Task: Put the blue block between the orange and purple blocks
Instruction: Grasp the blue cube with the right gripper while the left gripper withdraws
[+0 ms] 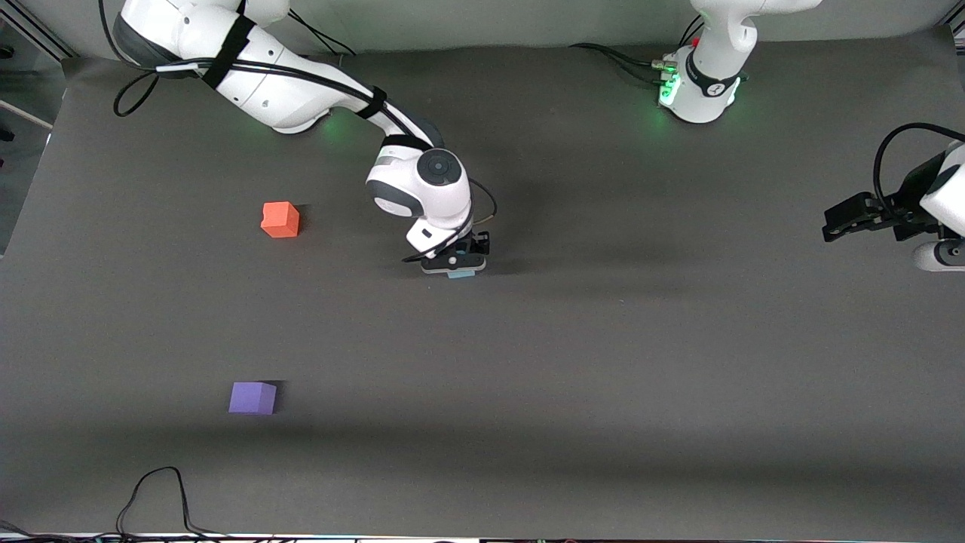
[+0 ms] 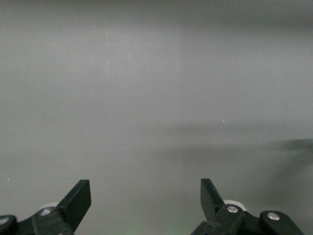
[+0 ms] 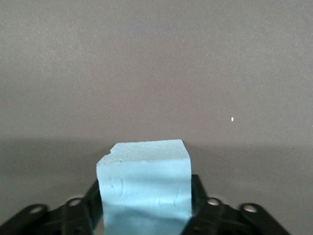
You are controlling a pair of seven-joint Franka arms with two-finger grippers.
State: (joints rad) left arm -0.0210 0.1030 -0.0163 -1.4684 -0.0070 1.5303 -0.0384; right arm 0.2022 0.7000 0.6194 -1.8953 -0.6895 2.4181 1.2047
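Observation:
The light blue block sits between the fingers of my right gripper, which press on two of its sides. In the front view only a sliver of the blue block shows under the right gripper, low over the middle of the grey table. The orange block lies toward the right arm's end. The purple block lies nearer the front camera than the orange one. My left gripper is open and empty at the left arm's end, and waits; in its own view only bare mat shows.
A grey mat covers the table. Black cable loops lie at the table edge nearest the front camera, by the right arm's end. The left arm's base stands at the edge farthest from the front camera.

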